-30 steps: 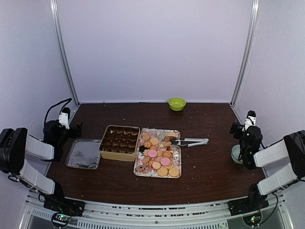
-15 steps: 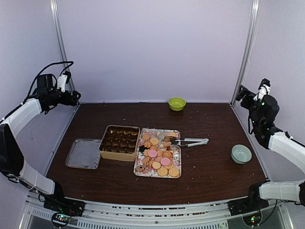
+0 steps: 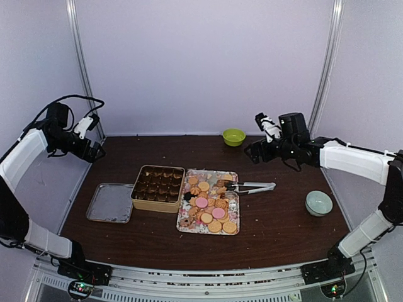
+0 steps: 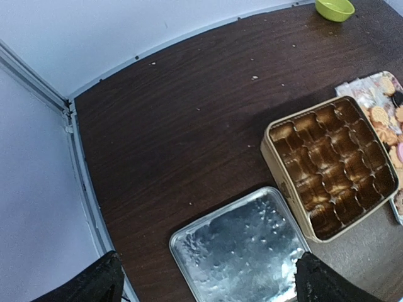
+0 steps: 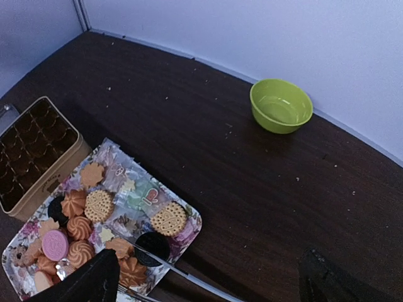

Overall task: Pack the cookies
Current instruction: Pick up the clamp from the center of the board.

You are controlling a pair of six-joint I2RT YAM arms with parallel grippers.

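Note:
The cookies (image 3: 208,206) lie on a floral tray (image 3: 227,174) at mid table: round tan ones, pink ones, a few dark ones. They also show in the right wrist view (image 5: 98,205) and at the edge of the left wrist view (image 4: 380,117). A gold tin (image 3: 157,187) lined with brown paper cups stands left of the tray, also in the left wrist view (image 4: 330,165). My left gripper (image 3: 94,153) hangs open and empty above the table's back left (image 4: 211,284). My right gripper (image 3: 252,151) is open and empty, above the table behind the tray (image 5: 211,283).
The tin's silver lid (image 3: 111,202) lies left of the tin. Metal tongs (image 3: 253,187) rest on the tray's right edge. A green bowl (image 3: 233,136) sits at the back wall and a pale bowl (image 3: 318,202) at the right. Crumbs dot the dark table.
Both arms rose from their low rest. The left gripper now hangs over the back left of the table. The right arm has swung from the right wall in over the table, behind the tray.

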